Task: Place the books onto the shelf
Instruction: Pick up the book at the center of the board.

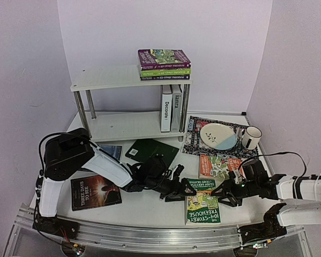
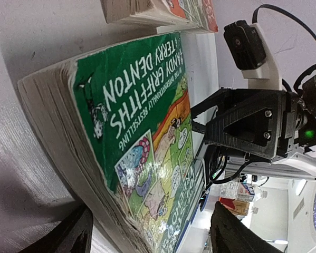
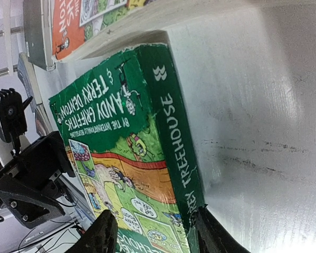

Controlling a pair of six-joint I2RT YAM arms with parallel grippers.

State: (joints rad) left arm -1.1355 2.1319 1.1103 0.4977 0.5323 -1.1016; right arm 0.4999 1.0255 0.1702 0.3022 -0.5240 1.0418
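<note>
A green Treehouse book (image 1: 202, 202) lies flat near the table's front, between both grippers. My left gripper (image 1: 177, 191) is open at its left side, and in the left wrist view (image 2: 147, 226) its jaws straddle the book's page edge (image 2: 57, 132) with a gap above the cover. My right gripper (image 1: 227, 191) (image 3: 153, 224) is partly open at the book's spine side (image 3: 173, 132), one finger at the spine's lower edge and one on the cover. The white shelf (image 1: 112, 80) holds a stack of books (image 1: 164, 64) on top and two upright books (image 1: 171, 108) below.
An orange Treehouse book (image 1: 219, 165), a dark green book (image 1: 152, 151) and a dark book (image 1: 95, 193) lie on the table. Another dark book (image 1: 112, 151) is partly hidden under my left arm. A patterned mat (image 1: 195, 140) at the right carries a plate (image 1: 218, 135) and a mug (image 1: 251, 137).
</note>
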